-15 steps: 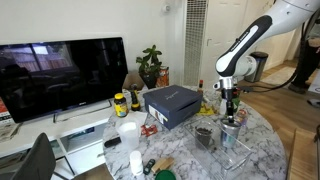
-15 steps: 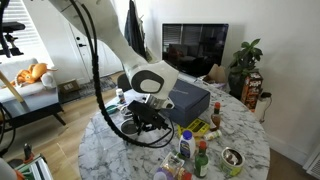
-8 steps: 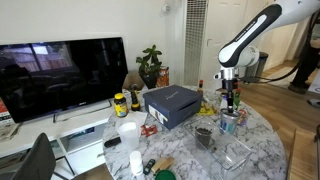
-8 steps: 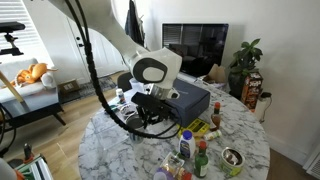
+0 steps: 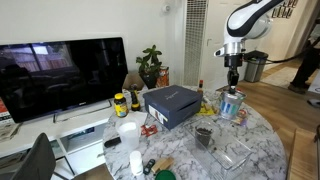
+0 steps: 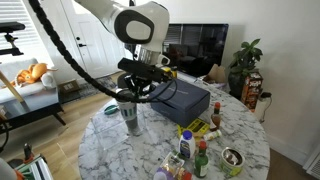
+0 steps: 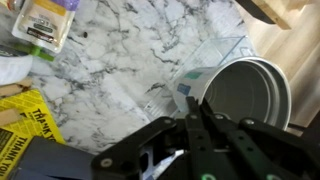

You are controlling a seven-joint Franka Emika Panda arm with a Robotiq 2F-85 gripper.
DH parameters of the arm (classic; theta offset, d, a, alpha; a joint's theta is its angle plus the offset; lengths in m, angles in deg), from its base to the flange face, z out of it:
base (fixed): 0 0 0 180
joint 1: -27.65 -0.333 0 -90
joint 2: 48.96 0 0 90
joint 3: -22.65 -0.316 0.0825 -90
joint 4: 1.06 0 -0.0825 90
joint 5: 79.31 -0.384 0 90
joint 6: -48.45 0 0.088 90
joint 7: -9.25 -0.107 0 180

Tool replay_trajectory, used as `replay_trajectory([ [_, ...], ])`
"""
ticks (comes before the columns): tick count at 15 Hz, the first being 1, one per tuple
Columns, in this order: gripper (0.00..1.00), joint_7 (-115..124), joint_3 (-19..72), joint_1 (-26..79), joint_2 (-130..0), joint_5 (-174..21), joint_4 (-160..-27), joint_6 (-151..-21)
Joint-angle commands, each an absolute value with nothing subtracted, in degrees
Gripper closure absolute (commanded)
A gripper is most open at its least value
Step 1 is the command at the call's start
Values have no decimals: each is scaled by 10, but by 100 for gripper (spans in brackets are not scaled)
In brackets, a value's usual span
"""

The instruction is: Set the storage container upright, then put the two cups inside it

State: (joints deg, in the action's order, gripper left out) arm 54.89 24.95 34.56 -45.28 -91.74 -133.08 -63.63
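Note:
My gripper is shut on the rim of the silvery metal cup. The cup hangs below it, roughly upright, with its lower end well above the marble tabletop. In the wrist view the fingers pinch the metal wall beside the cup's round pale opening. The small dark brown-grey cup stands on the table a little in front of the metal cup. The silvery metal tin-like cup is the one held in the gripper.
A dark blue box lies mid-table. Slim bottles and yellow packets crowd one side. A clear flat piece lies by the table's edge. White tubs stand near the TV side.
The arm has risen and straightened. The metal cup went up with the gripper from low on the table to hanging upright beneath it.

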Motion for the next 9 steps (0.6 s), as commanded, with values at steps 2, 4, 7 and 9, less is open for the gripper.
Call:
replay_trajectory([
  [2,99,512,229,292,-448,-920,-1338,-597],
  [4,99,497,218,274,-471,-923,-1335,-595],
  [7,99,473,201,255,-514,-922,-1334,-615],
  [9,99,473,194,251,-540,-932,-1329,-619],
])
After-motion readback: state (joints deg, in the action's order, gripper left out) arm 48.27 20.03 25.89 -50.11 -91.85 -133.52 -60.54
